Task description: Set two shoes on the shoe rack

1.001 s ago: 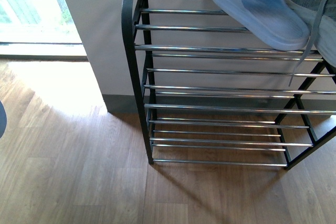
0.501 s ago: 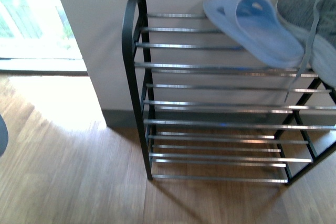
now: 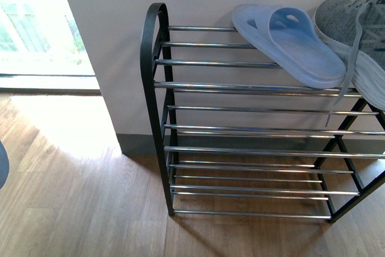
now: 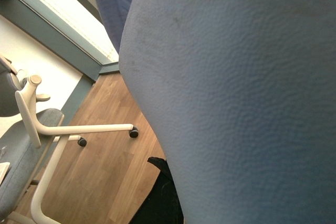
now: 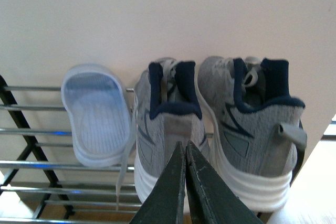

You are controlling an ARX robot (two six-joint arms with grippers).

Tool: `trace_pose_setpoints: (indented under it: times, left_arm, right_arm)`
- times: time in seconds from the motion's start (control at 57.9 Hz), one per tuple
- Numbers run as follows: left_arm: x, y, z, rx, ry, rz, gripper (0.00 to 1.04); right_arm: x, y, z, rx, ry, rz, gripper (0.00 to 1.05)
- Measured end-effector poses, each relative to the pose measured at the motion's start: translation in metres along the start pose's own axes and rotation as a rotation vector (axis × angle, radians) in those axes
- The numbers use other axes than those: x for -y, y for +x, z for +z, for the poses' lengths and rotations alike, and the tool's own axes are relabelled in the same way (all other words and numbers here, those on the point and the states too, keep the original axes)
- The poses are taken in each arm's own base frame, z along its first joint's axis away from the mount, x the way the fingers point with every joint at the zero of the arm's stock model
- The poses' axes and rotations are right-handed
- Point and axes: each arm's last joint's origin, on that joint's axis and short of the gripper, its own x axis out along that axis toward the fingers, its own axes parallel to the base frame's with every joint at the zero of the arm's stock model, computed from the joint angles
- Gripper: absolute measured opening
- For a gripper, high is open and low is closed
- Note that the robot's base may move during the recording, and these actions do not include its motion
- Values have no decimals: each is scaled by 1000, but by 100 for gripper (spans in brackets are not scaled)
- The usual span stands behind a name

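Note:
Two grey knit sneakers with white soles stand side by side, heels out, on the top tier of the shoe rack, one point(image 5: 168, 124) left of the other point(image 5: 252, 129). One sneaker point(image 3: 358, 34) also shows at the right edge of the front view, on the black rack point(image 3: 157, 106). My right gripper point(image 5: 185, 148) is shut and empty, just in front of the nearer sneaker's heel. My left gripper is shut on a blue slipper point(image 4: 236, 93) that fills its view. Only a dark finger point(image 4: 157, 198) shows beside it. Neither gripper is in the front view.
A second blue slipper point(image 3: 289, 43) lies on the rack's top tier left of the sneakers, also in the right wrist view point(image 5: 97, 114). The rack stands against a white wall on a wood floor. A white chair base point(image 4: 63, 129) on castors stands near a bright window.
The front view has shifted, so the rack sits lower in the picture and more of its top tier shows. The slipper and sneaker on the rack have not moved.

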Motion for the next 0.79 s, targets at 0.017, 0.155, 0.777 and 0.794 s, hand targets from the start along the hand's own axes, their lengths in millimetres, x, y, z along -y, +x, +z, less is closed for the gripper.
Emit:
trace_pose_setpoints:
  times: [0.017, 0.155, 0.777, 0.794]
  left_arm:
    - [0, 0, 0, 0, 0, 0, 2]
    - [0, 0, 0, 0, 0, -1, 2]
    - [0, 0, 0, 0, 0, 0, 2]
    - [0, 0, 0, 0, 0, 0, 2]
  right_arm:
    - [0, -2, -2, -8, 0, 1, 1]
    - [0, -13, -5, -19, 0, 7, 1]
    - [0, -51, 5, 11, 0, 6, 1]
    - [0, -52, 5, 13, 0, 5, 1]
